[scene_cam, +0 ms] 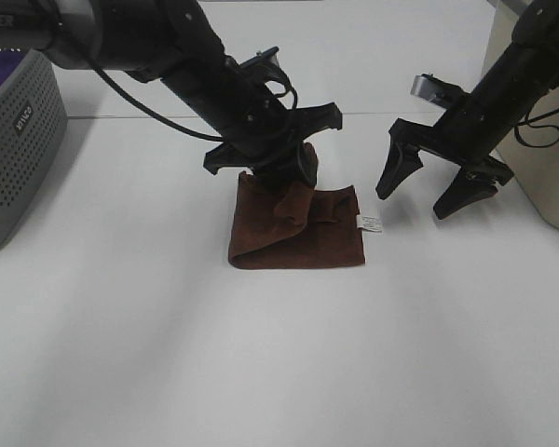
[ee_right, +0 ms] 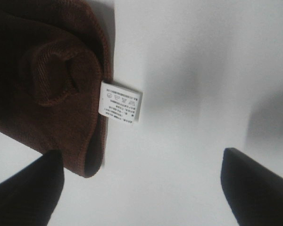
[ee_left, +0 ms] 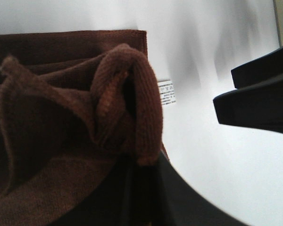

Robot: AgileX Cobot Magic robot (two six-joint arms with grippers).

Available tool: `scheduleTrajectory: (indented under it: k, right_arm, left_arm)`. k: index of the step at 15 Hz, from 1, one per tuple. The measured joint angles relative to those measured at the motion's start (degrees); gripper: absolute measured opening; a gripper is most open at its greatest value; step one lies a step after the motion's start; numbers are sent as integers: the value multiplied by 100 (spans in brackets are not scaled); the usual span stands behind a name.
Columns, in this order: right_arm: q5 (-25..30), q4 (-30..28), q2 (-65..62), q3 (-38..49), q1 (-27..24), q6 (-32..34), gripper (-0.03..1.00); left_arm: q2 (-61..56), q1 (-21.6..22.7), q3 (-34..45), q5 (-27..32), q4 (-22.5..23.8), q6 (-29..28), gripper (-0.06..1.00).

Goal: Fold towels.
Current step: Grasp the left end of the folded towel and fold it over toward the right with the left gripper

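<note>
The dark reddish-brown towel (scene_cam: pixel 298 237) lies folded on the white table, its small white tag (scene_cam: pixel 370 223) sticking out at the right edge. My left gripper (scene_cam: pixel 293 182) is shut on a bunched fold of the towel (ee_left: pixel 127 103) and holds it lifted above the rest. My right gripper (scene_cam: pixel 427 194) is open and empty, hovering just right of the tag (ee_right: pixel 120 101). Its two fingertips (ee_right: pixel 28 188) straddle bare table beside the towel's corner (ee_right: pixel 52 84).
A grey perforated basket (scene_cam: pixel 14 149) with purple cloth inside stands at the far left. A beige box (scene_cam: pixel 550 158) stands at the right edge behind my right arm. The white table (scene_cam: pixel 279 354) extends toward the front.
</note>
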Motion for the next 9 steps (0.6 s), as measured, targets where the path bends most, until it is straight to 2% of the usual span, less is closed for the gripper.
scheduleTrajectory:
  k: [3, 4, 7, 8, 9]
  right_arm:
    - [0, 0, 0, 0, 0, 0, 85]
    - [0, 0, 0, 0, 0, 0, 85]
    - [0, 0, 0, 0, 0, 0, 85]
    - [0, 6, 0, 0, 0, 0, 85]
    - [0, 34, 0, 0, 0, 0, 85]
  left_arm:
    - [384, -143, -447, 17, -29, -350, 17]
    - [453, -166, -481, 29, -52, -401, 26]
    - [510, -166, -498, 17, -252, -435, 68]
    - [510, -166, -498, -29, -350, -435, 77]
    - [510, -160, -527, -86, -401, -435, 80]
